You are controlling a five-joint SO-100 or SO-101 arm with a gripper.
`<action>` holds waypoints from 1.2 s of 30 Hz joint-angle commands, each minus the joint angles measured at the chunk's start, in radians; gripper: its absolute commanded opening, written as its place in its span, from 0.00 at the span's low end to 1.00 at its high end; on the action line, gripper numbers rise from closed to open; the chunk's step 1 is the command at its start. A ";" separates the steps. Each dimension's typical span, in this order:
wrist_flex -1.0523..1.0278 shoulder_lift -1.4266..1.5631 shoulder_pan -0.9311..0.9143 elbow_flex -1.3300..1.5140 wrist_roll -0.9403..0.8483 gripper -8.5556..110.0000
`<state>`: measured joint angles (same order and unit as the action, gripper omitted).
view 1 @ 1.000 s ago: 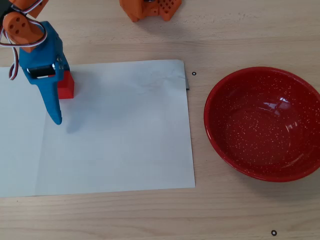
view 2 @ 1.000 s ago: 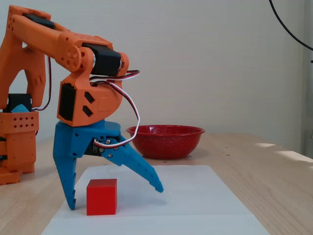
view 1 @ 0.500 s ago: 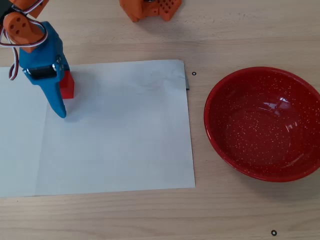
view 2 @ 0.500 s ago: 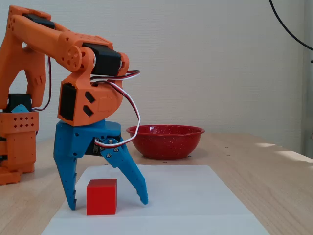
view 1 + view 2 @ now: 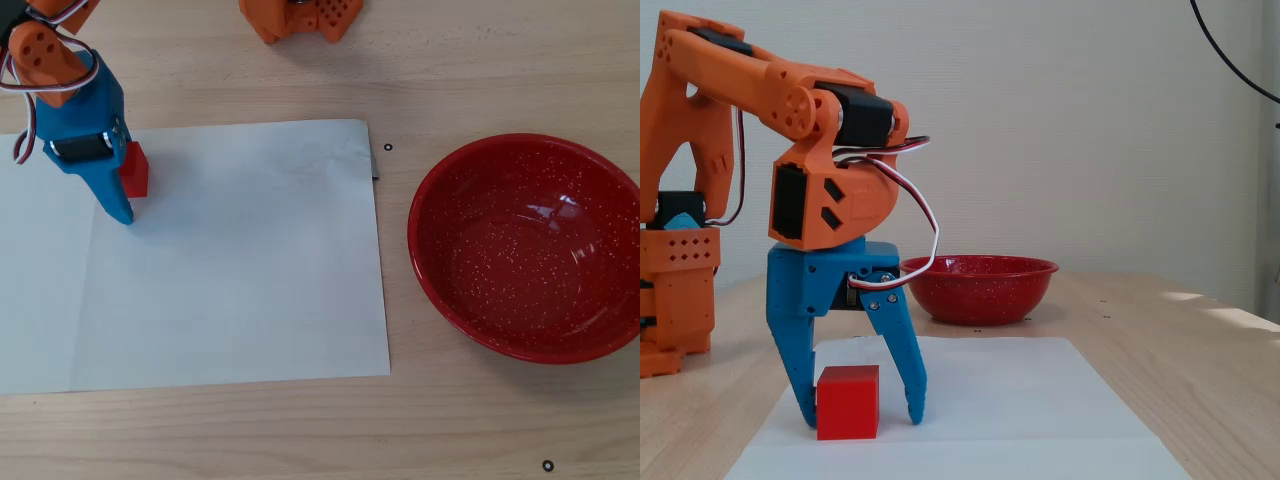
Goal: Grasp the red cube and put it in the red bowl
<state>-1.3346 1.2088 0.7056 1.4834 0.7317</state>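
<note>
In the overhead view a paper sheet is spread over the left half of the tabletop; the cube is set near the sheet's upper left, the gripper placed around it; the bowl is stood off the sheet, at the tabletop's right edge; the arm's base is seated at the top edge.

Light wood table. White paper sheet flat on it. Red bowl on bare wood, right of paper in overhead view. Red cube on paper.
</note>
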 commanded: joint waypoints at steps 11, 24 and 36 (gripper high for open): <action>-0.064 0.091 0.017 -0.078 -0.006 0.08; -0.319 0.098 -0.038 -0.364 -0.121 0.08; -0.511 0.158 -0.183 -0.586 -0.245 0.08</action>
<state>-1.7840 1.2072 0.5599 1.0048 0.5185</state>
